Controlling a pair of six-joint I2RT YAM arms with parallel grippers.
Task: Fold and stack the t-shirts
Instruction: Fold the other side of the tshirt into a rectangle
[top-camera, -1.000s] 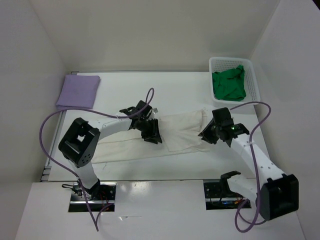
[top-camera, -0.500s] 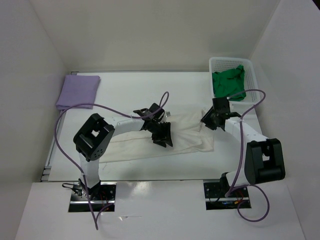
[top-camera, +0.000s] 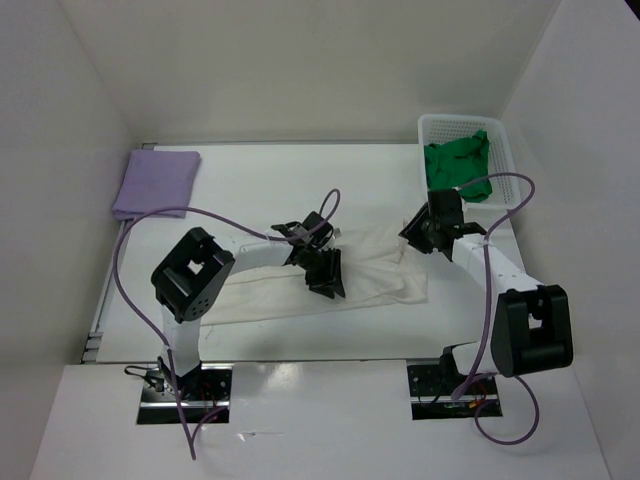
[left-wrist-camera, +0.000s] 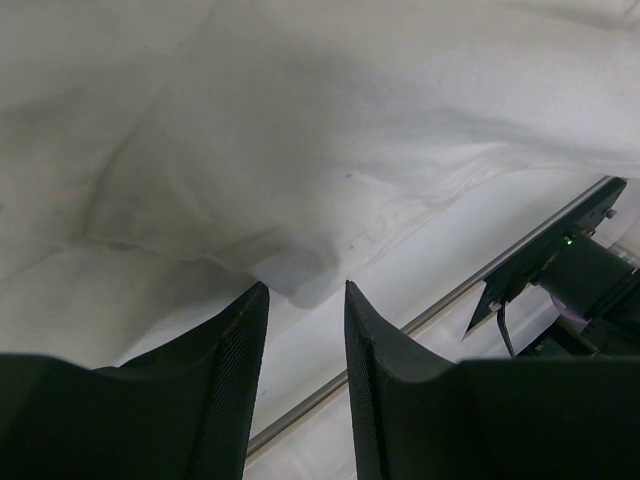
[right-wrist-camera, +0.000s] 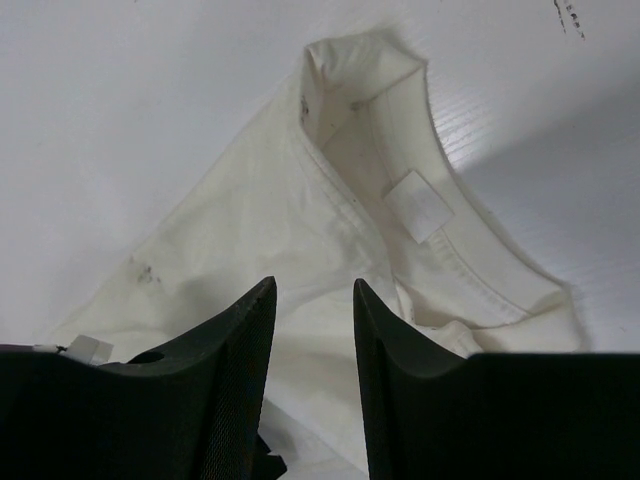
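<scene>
The off-white t-shirt (top-camera: 375, 270) lies spread and creased across the middle of the table. My left gripper (top-camera: 329, 284) hangs low over its middle, open; in the left wrist view the left gripper (left-wrist-camera: 305, 290) has its tips at the shirt's (left-wrist-camera: 300, 120) near hem with some of the cloth between them. My right gripper (top-camera: 413, 235) is open over the shirt's right end, and the right gripper (right-wrist-camera: 312, 285) sits just short of the collar and its label (right-wrist-camera: 420, 205). A folded lavender t-shirt (top-camera: 155, 182) rests at the back left. The green t-shirt (top-camera: 458, 168) is bunched in the basket.
The white mesh basket (top-camera: 505, 150) stands at the back right corner, close behind the right arm. Purple cables loop above both arms. White walls close in the table on three sides. A metal rail (left-wrist-camera: 430, 310) runs along the table's near edge.
The right arm has swung back to the shirt's collar end. The left gripper has slid right and nearer. The shirt's right part now lies more bunched.
</scene>
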